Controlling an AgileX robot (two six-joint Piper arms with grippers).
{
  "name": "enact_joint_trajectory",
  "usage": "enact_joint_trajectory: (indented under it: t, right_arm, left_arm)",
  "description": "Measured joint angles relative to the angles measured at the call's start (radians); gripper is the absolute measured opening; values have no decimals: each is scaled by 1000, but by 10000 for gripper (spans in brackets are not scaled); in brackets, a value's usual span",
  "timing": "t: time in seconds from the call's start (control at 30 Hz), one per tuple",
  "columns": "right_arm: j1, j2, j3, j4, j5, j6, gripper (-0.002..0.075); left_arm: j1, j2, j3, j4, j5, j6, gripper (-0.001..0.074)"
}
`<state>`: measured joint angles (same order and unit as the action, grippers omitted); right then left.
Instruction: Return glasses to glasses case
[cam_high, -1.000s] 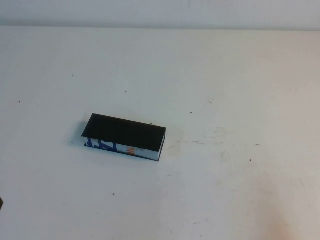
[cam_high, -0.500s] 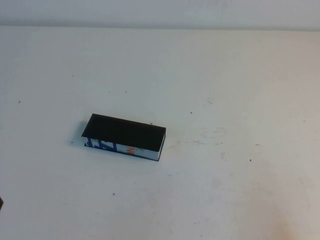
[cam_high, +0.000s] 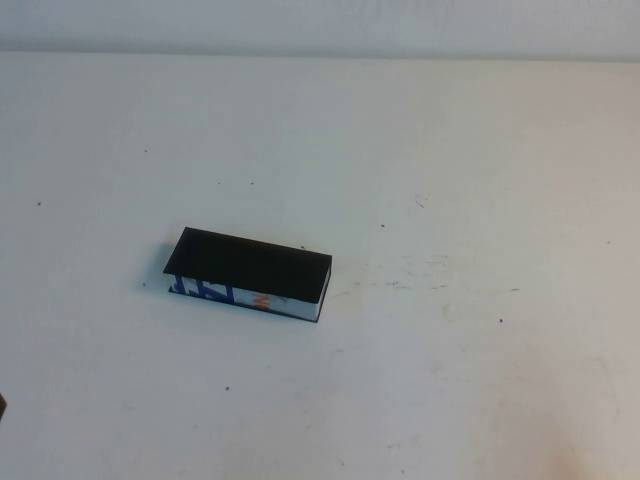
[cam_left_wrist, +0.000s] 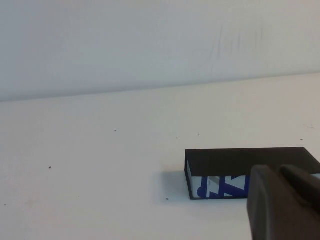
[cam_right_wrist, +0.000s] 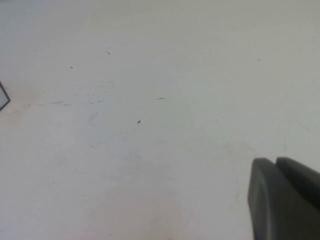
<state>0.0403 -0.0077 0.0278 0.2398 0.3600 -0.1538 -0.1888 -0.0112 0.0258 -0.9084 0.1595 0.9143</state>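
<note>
The glasses case (cam_high: 248, 272) lies on the white table, left of centre, its black lid down flat and its white front with blue and orange print facing the near side. The glasses are out of view. My left gripper (cam_left_wrist: 280, 172) hovers well above the table, short of the case (cam_left_wrist: 245, 165), fingers pressed together and holding nothing. My right gripper (cam_right_wrist: 276, 162) is also shut and empty, over bare table to the right of the case, whose corner (cam_right_wrist: 4, 97) just shows at the picture's edge. Only the tip of my left gripper appears in the high view, at the left edge.
The white table (cam_high: 450, 200) carries faint scuffs and small dark specks right of the case. Its far edge meets a pale wall (cam_high: 320, 25) at the back.
</note>
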Motion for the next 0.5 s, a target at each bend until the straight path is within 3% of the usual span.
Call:
enact_joint_trajectory:
  t: [0.13, 0.33, 0.5]
  right_arm:
    - [0, 0, 0, 0, 0, 0, -11]
    - [0, 0, 0, 0, 0, 0, -11]
    - [0, 0, 0, 2, 0, 0, -11]
  left_arm:
    - [0, 0, 0, 52, -2, -34, -4]
    - [37, 0, 0, 639, -28, -622, -4]
    - [77, 0, 0, 794, 54, -738, -4]
